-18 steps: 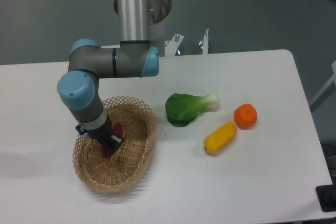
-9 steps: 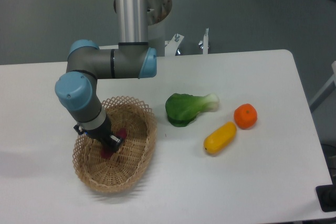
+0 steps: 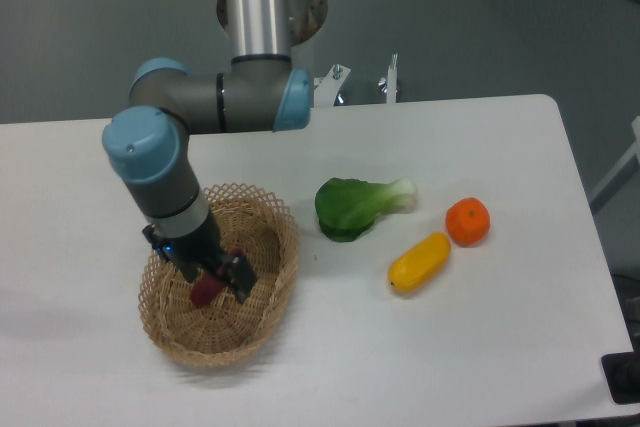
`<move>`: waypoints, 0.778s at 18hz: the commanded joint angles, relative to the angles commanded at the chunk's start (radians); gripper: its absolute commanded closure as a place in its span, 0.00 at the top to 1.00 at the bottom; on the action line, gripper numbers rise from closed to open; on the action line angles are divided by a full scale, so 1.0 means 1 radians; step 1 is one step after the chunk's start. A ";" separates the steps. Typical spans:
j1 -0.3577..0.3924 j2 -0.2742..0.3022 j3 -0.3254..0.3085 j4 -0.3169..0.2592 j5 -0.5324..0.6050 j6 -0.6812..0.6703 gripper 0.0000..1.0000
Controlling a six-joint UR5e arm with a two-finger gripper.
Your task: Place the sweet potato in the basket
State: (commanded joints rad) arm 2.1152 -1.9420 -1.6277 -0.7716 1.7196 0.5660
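The tan wicker basket [image 3: 265, 322] stands at the front left of the white table. The magenta-purple sweet potato [image 3: 204, 291] lies inside it on the basket floor, mostly hidden by the gripper; only a short piece shows. My gripper [image 3: 212, 275] is above the basket, right over the sweet potato. Its black fingers [image 3: 242, 283] stand apart, so it looks open.
A green leafy vegetable [image 3: 352, 207] lies right of the basket. A yellow oblong vegetable [image 3: 419, 262] and a round orange fruit [image 3: 467, 221] lie further right. The arm's base column [image 3: 258, 7] stands at the back edge of the table.
The gripper has turned and risen up out of the basket, and its fingers have spread. The sweet potato now rests lower on the basket floor.
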 joint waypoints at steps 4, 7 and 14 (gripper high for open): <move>0.081 0.003 0.063 -0.003 -0.003 0.047 1.00; 0.164 0.032 0.074 -0.014 -0.012 0.158 1.00; 0.359 0.117 0.065 -0.146 -0.038 0.538 1.00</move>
State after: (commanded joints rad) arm 2.4740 -1.8255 -1.5631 -0.9171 1.6812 1.1036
